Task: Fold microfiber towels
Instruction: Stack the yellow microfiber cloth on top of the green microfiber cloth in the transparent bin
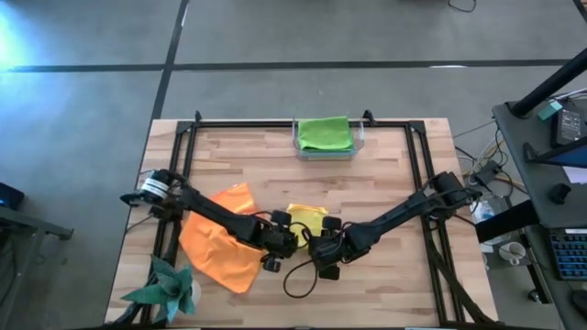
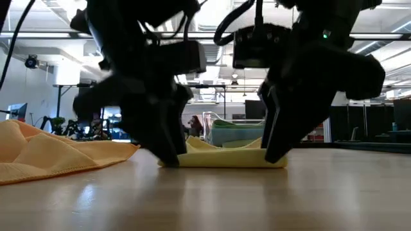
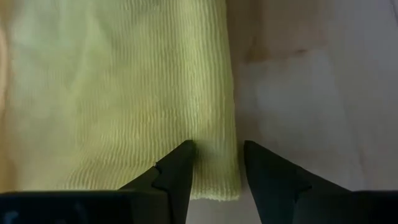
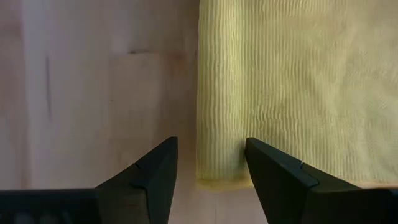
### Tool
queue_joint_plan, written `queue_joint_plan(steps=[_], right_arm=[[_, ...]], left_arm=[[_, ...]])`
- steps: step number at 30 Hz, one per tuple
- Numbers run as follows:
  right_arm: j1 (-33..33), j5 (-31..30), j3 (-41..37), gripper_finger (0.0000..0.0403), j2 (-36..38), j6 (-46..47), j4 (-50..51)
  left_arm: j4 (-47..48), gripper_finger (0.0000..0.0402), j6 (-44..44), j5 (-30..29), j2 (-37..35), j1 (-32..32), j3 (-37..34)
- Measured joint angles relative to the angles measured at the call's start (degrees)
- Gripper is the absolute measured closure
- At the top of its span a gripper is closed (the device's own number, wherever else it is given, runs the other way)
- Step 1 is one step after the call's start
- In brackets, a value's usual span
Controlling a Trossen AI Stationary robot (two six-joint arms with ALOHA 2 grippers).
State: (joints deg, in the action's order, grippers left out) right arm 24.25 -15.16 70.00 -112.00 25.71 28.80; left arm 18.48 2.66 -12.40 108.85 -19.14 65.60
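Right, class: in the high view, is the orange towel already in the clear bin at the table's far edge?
No: the orange towel lies crumpled beside the left arm; the bin holds a green towel.

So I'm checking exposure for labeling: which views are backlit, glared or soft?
Low view: ceiling lights backlight both arms into silhouettes, though the yellow towel stays readable. High view: glare washes the floor's upper-left corner; the orange towel is evenly lit. Wrist views: close, slightly soft, open left end effector and right end effector straddling the towel's corners.

No text, label, brand, number or sign can be read anywhere.
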Motion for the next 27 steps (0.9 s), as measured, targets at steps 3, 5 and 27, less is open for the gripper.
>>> queue_joint_plan(steps=[3,5,27], right_arm=[[-0.08,0.11,0.07,0.0216,-1.34,0.88,-0.17],[-0.24,0.15,0.19,0.0217,-1.96,2.44,-0.13],[-0.74,0.32,-0.11,0.0389,2.89,7.34,3.62]], left_arm=[[-0.54,0.0271,0.40,-0.22,0.92,-0.04,0.22],[-0.68,0.0271,1.97,-0.46,1.52,-0.04,0.32],[-1.48,0.0397,-3.41,-4.55,1.20,0.39,1.94]])
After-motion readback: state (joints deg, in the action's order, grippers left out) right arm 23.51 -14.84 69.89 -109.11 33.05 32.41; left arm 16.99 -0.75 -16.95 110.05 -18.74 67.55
